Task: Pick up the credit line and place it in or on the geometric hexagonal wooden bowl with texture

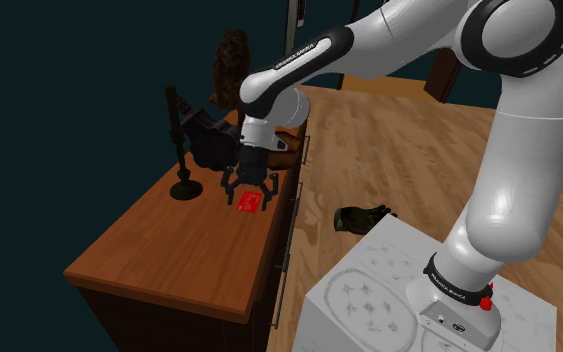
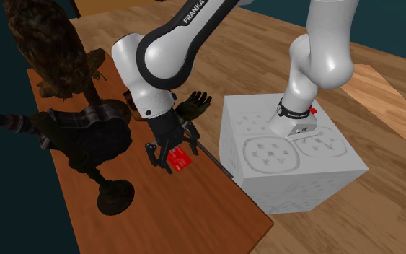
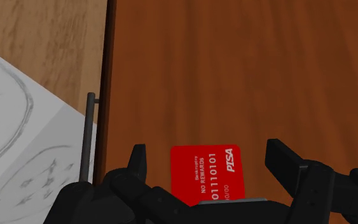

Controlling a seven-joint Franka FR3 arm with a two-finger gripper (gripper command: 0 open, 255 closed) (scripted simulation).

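I see my fingers [image 3: 138,167] spread wide, gripping nothing, one either side of the red card [image 3: 206,175] on the tabletop [image 3: 234,63] (it reads PISA, NO REWARDS, 01110101).

Exterior views dim, murky shadows; wrist view brighter, evenly lit.

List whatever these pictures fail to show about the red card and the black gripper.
- Near end of the flat red card: wrist view, hidden under the all-black gripper.
- Card's print: shoulder view, too small.
- Whether the open gripper's fingertips, astride the card, touch the brown wooden cabinet top: cannot be judged.
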